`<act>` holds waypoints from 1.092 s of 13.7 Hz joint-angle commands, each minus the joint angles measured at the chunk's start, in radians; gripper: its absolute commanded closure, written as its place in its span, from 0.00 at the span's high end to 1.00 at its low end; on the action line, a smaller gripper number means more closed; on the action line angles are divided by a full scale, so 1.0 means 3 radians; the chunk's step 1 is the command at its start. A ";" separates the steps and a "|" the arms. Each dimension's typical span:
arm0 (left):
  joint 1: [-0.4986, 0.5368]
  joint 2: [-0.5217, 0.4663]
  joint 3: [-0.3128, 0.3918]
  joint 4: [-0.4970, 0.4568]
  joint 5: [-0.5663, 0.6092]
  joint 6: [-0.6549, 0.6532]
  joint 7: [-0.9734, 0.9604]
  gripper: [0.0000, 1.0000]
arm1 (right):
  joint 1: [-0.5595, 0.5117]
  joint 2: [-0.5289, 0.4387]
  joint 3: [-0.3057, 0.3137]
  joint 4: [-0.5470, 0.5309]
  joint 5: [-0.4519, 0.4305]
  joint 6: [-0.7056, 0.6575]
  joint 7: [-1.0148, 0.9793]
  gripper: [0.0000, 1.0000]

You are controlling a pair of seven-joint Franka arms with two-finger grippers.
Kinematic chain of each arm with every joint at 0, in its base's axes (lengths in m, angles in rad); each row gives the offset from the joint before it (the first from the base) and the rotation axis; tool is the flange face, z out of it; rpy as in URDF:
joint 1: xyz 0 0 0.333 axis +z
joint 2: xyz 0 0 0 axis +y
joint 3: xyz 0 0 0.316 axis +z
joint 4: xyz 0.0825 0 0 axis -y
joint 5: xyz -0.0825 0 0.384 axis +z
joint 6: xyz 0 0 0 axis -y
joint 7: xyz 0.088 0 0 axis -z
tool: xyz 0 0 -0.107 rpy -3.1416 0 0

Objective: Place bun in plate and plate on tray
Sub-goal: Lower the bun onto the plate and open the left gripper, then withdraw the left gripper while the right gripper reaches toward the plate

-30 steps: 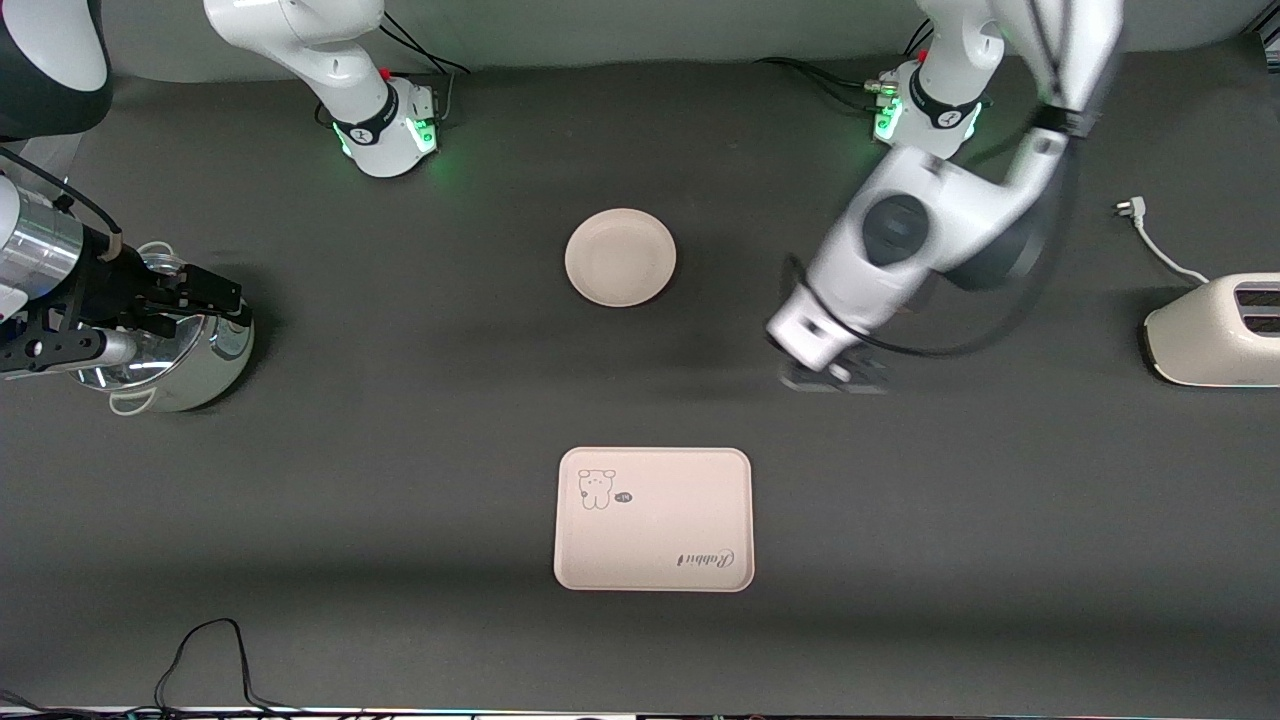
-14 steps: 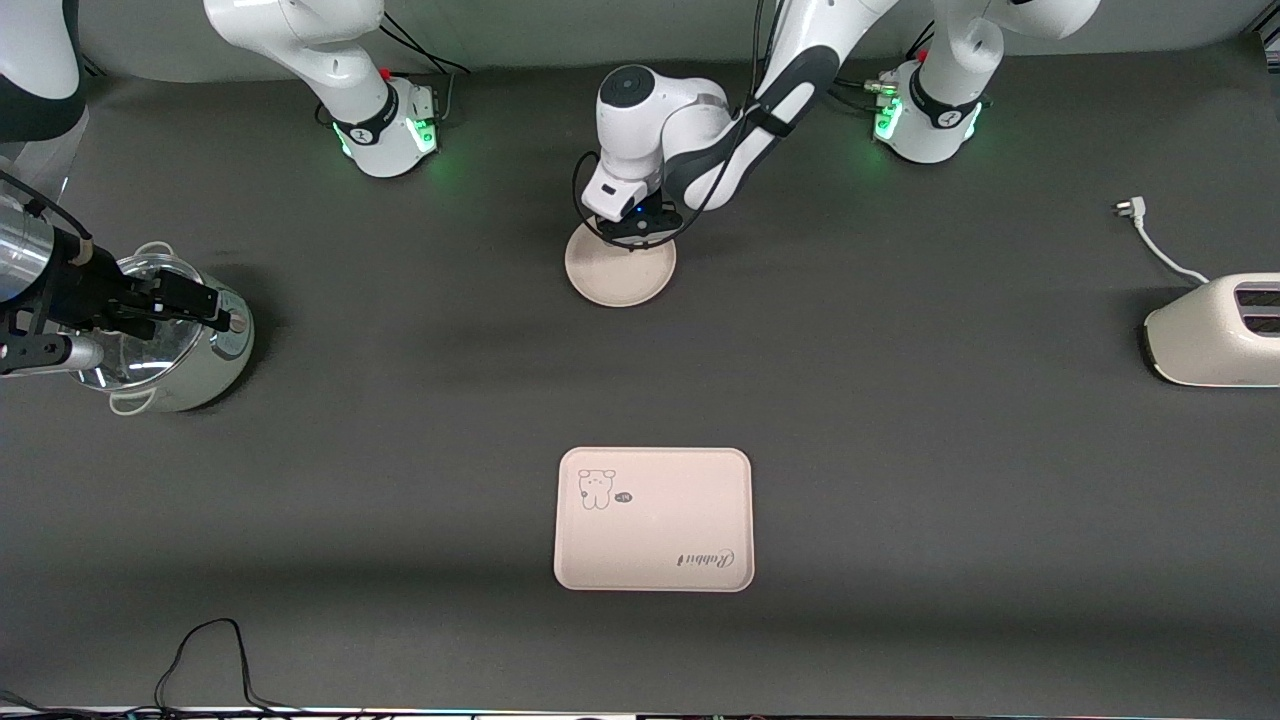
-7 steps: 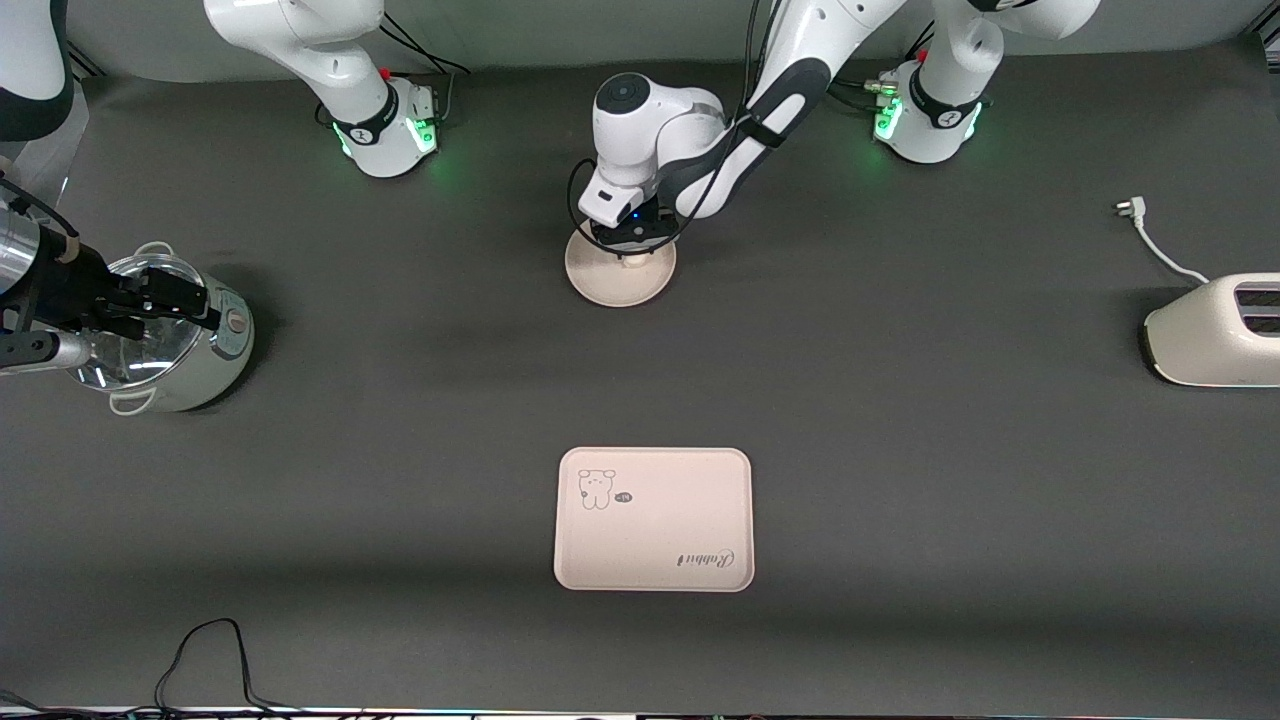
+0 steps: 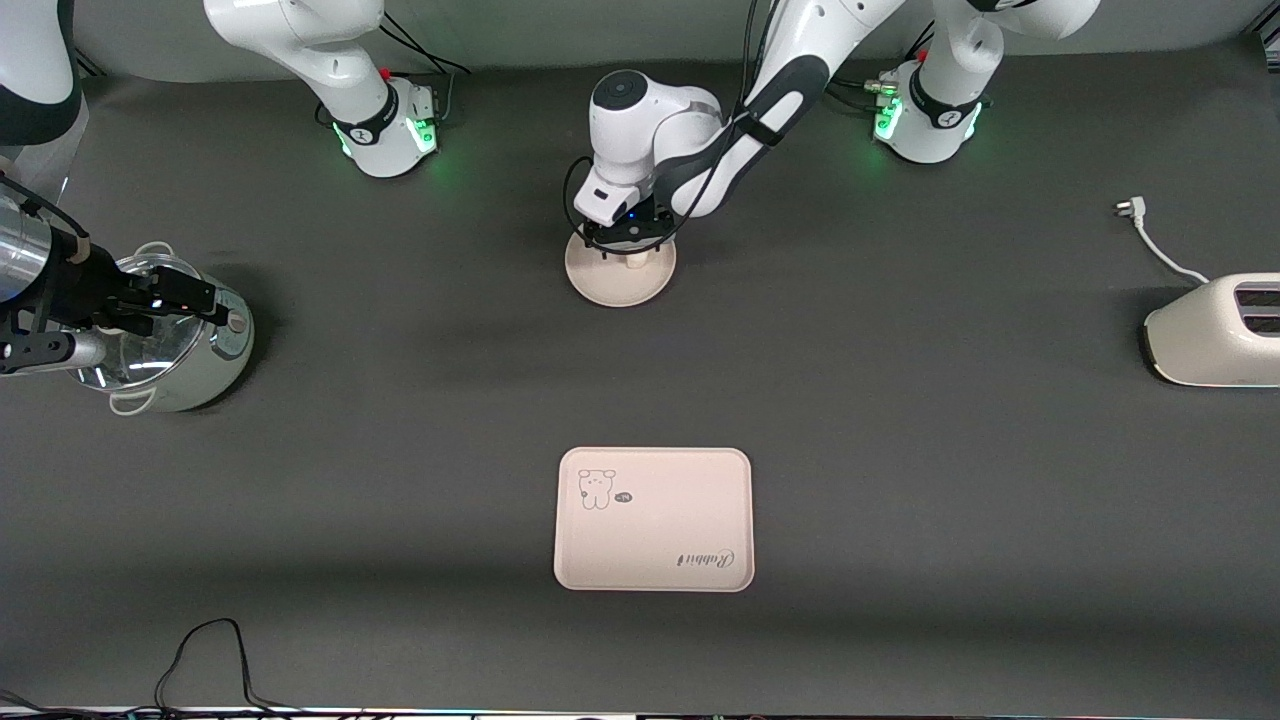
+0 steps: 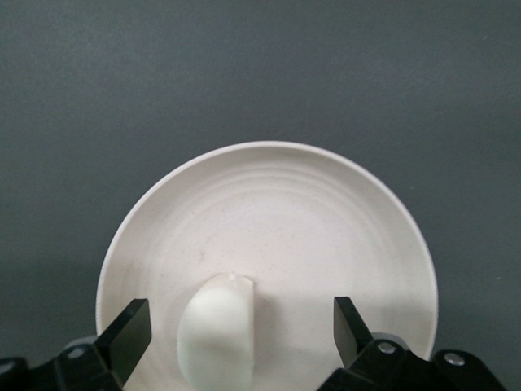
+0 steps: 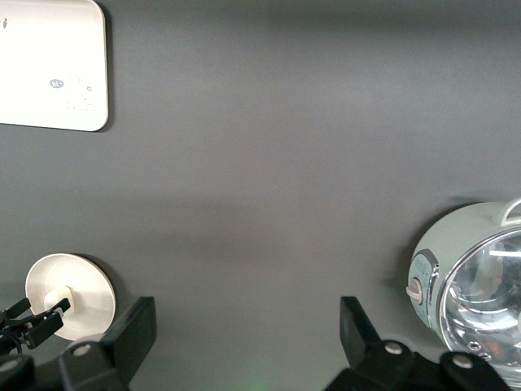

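The dark table point(image 4: 900, 480) fills the front view, and the biggest thing on it is the tray point(image 4: 653, 519), lying flat near the front camera at about the middle of the table's length, its bear print and "Rabbit" script showing. At the right arm's end stands a pale green cooker pot point(image 4: 170, 350) with a shiny glass lid, and at the left arm's end a cream toaster point(image 4: 1215, 330) with its white cord point(image 4: 1150, 240) trailing away from the camera. The plate point(image 4: 620, 275) sits well apart from the tray, farther from the front camera, between the two arm bases. The left gripper point(image 4: 622, 240) is low over the plate's edge toward the bases and hides most of what lies in it; the front view gives only a pale spot under the fingers. The left wrist view settles it: the bun point(image 5: 218, 330) rests on the plate point(image 5: 326, 228), with the fingers point(image 5: 126, 334) spread wide on either side and clear of it (a visible gap on each flank). The right gripper point(image 4: 175, 300) hangs over the cooker pot; its wrist view shows its fingers point(image 6: 358, 322) parted with nothing between them, and also takes in the pot point(image 6: 472, 285), a corner of the tray point(image 6: 53, 65) and the distant plate point(image 6: 81, 301).
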 commanded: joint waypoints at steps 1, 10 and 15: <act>-0.0046 0.0025 0.0022 0.0255 0.0086 -0.0110 0.0031 1.00 | 0.0029 -0.0025 -0.0010 -0.0099 0.0036 -0.0037 -0.0034 1.00; 0.0653 -0.0236 -0.0014 0.1022 -0.0332 -0.1219 0.2120 1.00 | 0.0034 -0.0065 -0.0025 -0.0620 0.0873 0.0433 -0.0003 1.00; 0.1404 -0.0445 -0.0019 0.1447 -0.0807 -0.1879 0.3614 1.00 | 0.0191 -0.0851 -0.0020 -0.2197 0.1032 0.1458 -0.0003 1.00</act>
